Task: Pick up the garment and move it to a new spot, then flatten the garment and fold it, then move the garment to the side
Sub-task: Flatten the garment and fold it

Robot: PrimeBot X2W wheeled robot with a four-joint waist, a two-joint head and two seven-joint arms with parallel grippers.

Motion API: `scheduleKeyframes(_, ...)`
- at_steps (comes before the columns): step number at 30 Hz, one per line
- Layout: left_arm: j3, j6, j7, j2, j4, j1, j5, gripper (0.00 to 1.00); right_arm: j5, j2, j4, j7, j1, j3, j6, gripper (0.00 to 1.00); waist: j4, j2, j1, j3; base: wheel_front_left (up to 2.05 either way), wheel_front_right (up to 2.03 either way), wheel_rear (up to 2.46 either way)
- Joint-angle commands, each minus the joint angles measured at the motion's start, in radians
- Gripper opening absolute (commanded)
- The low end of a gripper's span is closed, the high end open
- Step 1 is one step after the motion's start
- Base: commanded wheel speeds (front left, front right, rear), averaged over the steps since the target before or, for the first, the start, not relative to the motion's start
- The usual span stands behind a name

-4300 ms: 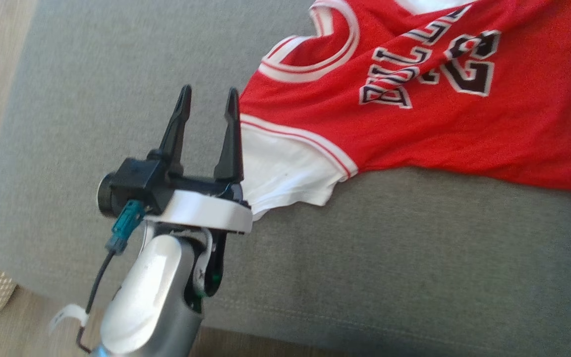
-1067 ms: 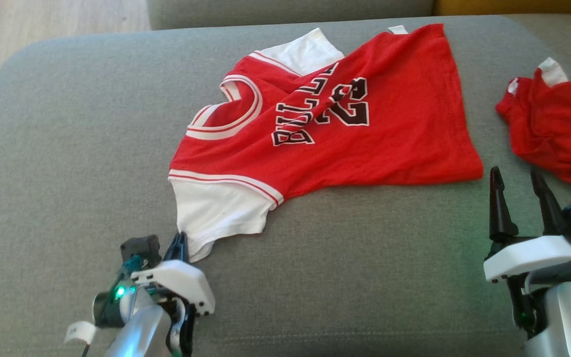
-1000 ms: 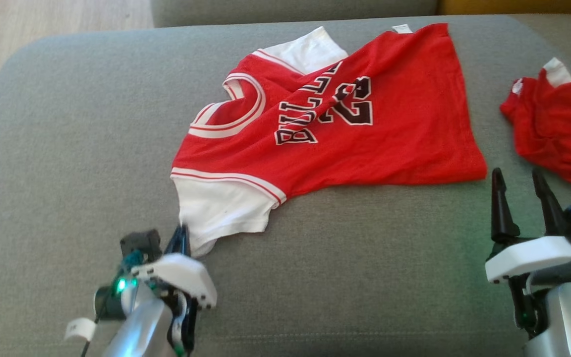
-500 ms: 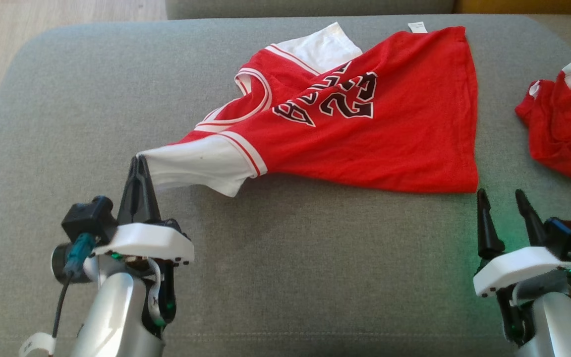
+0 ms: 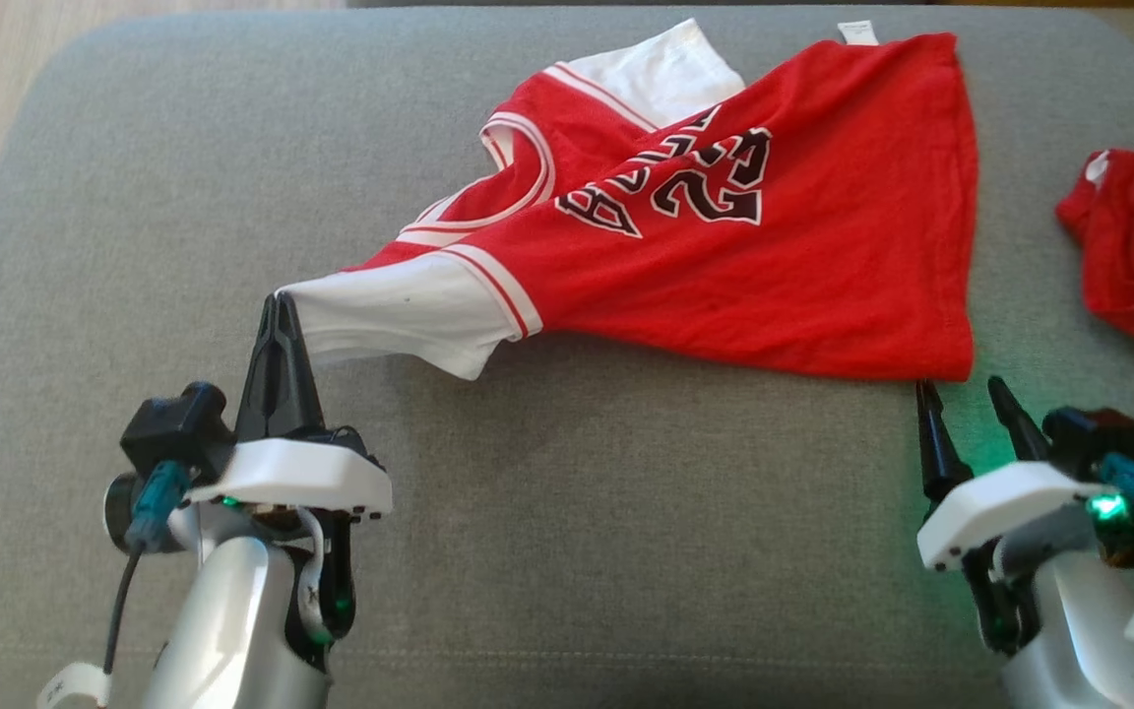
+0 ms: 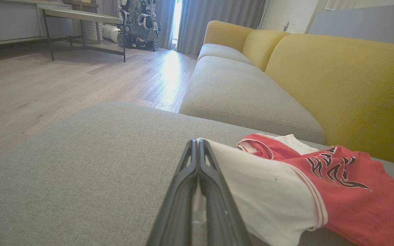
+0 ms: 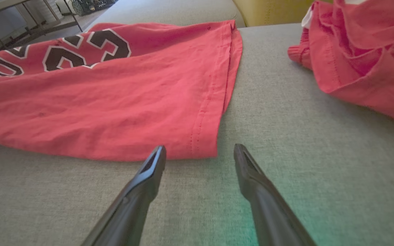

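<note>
Beside the hem corner [image 5: 951, 362] of the jersey [image 5: 774, 286], the right claw [image 5: 959, 386] is hovering apart; the left claw [image 5: 277, 300] is clamping its sleeve [image 5: 400, 315].

I see my left end effector [image 5: 280, 299] at lower left, forearm raised, its fingers pinched flat together on the garment [image 5: 774, 295]. My right end effector [image 5: 959, 386] sits lower right, fingers spread apart.

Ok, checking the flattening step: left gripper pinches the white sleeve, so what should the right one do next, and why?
Probably ease the right gripper forward and shut it on the jersey's hem corner. Its jaws stand open just short of it while the left gripper holds the white sleeve; two holds could pull it flat.
</note>
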Motion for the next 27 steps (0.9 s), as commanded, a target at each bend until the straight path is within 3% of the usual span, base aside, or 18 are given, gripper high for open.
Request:
scheduleKeyframes(1,0.025,0.005,-0.006,0.012,-0.043,-0.03,-0.001,0.0,0.003,-0.027,-0.004,0.0,-0.053,0.026,-0.001,1.0,0.008,0.0,-0.0001,0.01,0.0,0.0,0.0)
scheduleKeyframes(13,0.01,0.013,-0.006,0.012,-0.061,-0.052,0.0,0.0,-0.043,-0.076,0.188,-0.017,-0.163,0.049,-0.001,1.0,0.037,0.0,-0.0001,0.049,0.0,0.0,0.0)
scheduleKeyframes(27,0.012,0.017,-0.006,0.012,-0.047,-0.046,0.004,0.0,0.047,-0.075,0.317,-0.017,-0.211,0.151,-0.001,0.99,0.031,0.0,-0.0001,0.029,0.0,0.0,0.0)
